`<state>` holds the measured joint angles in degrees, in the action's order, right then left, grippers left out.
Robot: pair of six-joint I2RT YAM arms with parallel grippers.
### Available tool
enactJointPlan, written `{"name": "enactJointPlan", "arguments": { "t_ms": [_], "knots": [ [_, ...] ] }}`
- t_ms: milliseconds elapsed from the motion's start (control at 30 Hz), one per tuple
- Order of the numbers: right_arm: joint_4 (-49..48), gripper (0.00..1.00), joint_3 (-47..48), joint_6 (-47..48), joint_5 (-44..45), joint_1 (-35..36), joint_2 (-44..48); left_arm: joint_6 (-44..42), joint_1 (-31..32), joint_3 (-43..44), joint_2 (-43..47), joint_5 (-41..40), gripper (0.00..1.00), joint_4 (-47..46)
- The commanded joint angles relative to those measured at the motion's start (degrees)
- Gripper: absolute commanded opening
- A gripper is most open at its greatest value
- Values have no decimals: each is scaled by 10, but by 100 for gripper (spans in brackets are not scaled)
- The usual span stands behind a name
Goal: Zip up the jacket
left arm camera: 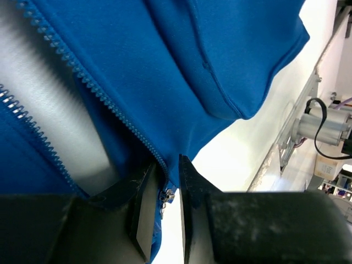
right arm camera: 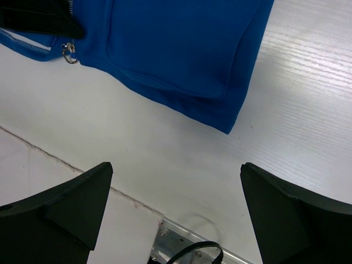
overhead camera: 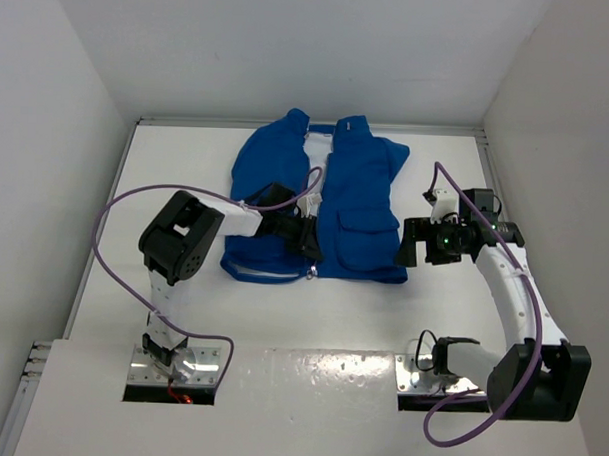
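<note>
The royal blue jacket point(overhead camera: 357, 205) lies flat at the back of the table, front up, with its zipper open and white lining point(left arm camera: 49, 110) showing between the two rows of teeth. My left gripper point(overhead camera: 309, 240) is at the bottom of the zipper by the hem. Its jaws point(left arm camera: 168, 190) are nearly together on the blue fabric there, with the small metal slider point(left arm camera: 166, 195) between them. The slider also shows in the right wrist view point(right arm camera: 69, 52). My right gripper point(overhead camera: 414, 242) is wide open and empty, just right of the jacket's lower right corner point(right arm camera: 228, 127).
White walls close in the table on the left, back and right. The arm bases and metal mounting plates point(overhead camera: 174, 369) sit at the near edge. A purple cable point(overhead camera: 125, 207) loops over the left arm.
</note>
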<state>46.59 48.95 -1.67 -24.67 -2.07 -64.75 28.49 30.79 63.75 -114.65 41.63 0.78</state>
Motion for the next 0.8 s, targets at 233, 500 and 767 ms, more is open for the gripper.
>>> {"name": "enactJointPlan", "arguments": {
  "t_ms": [233, 500, 767],
  "knots": [
    [-11, 100, 17, -2, -18, 6, -3, -13, 0, -2, 11, 6, 16, -28],
    [-21, 100, 24, -26, -43, 38, -3, 40, -6, -20, 56, 132, 9, -180],
    [-47, 100, 27, -112, -65, 58, -41, 108, 19, -5, 40, 188, 9, -308]
  ]
}}
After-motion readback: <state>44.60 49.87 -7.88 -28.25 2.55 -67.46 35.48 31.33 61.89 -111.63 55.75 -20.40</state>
